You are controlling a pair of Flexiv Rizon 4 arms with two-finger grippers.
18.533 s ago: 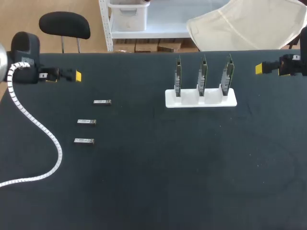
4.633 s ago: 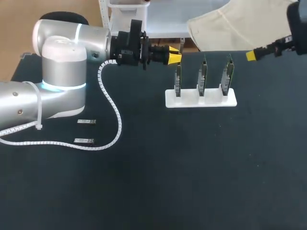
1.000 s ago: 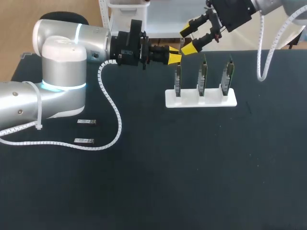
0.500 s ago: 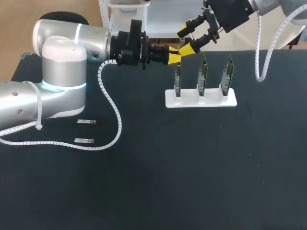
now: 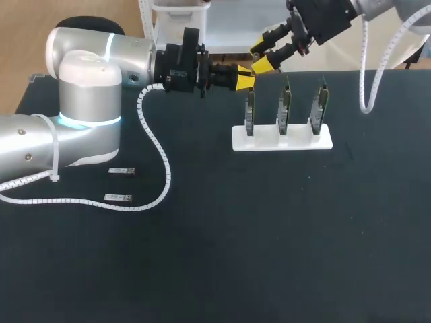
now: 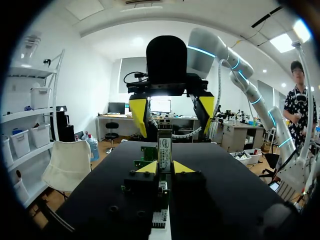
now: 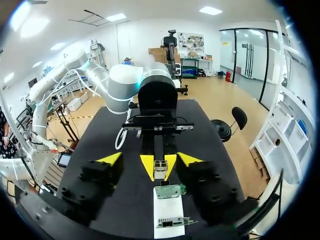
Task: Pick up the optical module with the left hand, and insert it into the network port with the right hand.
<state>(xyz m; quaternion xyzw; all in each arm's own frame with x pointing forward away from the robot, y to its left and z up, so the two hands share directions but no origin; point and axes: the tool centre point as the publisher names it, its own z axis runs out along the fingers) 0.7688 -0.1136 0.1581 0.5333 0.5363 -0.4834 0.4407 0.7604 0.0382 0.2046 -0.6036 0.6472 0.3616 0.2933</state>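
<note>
Black table (image 5: pixel 269 242); a white stand (image 5: pixel 296 142) rests on it toward the far edge.

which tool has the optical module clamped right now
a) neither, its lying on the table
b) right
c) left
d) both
c: the left tool presses the optical module from both sides, while the right tool stands open around it without touching it.
</note>
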